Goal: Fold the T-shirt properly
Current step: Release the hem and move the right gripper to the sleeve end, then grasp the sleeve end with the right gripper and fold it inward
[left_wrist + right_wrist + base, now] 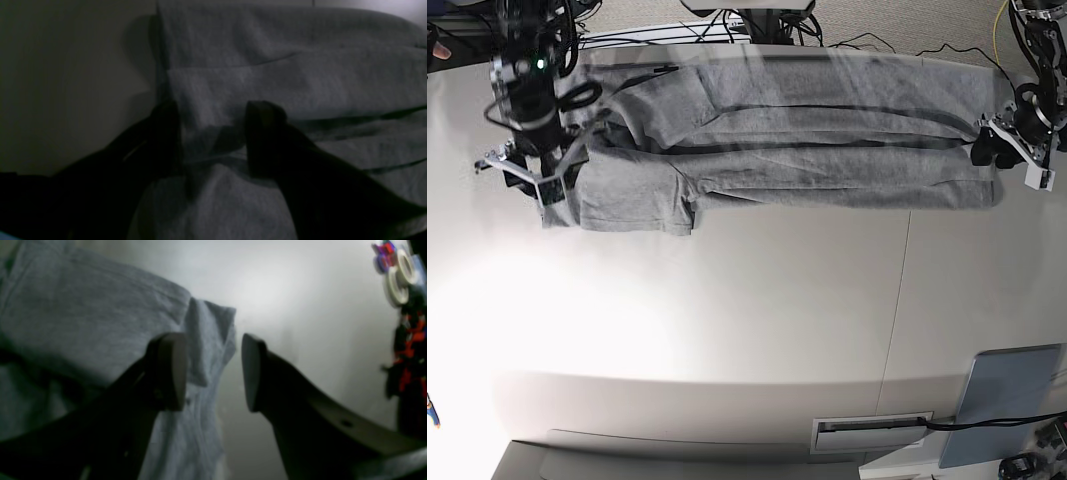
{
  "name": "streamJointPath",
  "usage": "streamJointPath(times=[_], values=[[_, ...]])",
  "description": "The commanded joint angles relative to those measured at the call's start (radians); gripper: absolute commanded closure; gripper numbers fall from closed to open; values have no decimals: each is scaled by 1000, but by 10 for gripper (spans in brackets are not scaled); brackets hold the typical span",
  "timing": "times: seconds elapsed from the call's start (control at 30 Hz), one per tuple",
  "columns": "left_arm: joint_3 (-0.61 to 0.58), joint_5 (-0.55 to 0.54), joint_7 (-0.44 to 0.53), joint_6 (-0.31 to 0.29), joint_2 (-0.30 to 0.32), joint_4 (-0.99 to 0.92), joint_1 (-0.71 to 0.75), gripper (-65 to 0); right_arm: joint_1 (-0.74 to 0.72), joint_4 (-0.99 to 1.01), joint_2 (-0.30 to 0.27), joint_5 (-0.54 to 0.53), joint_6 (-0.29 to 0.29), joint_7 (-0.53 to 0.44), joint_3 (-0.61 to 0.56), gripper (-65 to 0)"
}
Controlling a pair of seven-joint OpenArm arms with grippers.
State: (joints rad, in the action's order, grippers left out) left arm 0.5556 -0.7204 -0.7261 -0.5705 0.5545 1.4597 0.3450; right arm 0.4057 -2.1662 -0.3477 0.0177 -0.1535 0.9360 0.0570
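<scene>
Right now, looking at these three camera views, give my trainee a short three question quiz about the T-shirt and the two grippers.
1. True or false: the T-shirt lies bunched in a ball at the table's middle.
2. Multiple choice: the left gripper is A) open over the fabric, B) shut on a sleeve, C) out of view.
3. Short answer: in the base view, which end of the shirt is the right gripper at?

Key: 1 false, it lies stretched in a long band along the far edge. 2 A. 3 that view's left end, by the sleeve.
</scene>
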Motion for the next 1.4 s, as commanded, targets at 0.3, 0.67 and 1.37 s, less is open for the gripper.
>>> streamJointPath(times=[0.3, 0.67, 1.37], values=[[10, -13, 15, -8, 22, 16, -4, -333, -295, 308, 58, -117, -12, -14, 5, -268], [10, -13, 16, -8, 22, 16, -4, -333, -509, 644, 93, -209, -52, 42, 3, -267], [10, -13, 16, -7, 22, 16, -4, -333, -538, 664, 93, -211, -127, 51, 3, 0]])
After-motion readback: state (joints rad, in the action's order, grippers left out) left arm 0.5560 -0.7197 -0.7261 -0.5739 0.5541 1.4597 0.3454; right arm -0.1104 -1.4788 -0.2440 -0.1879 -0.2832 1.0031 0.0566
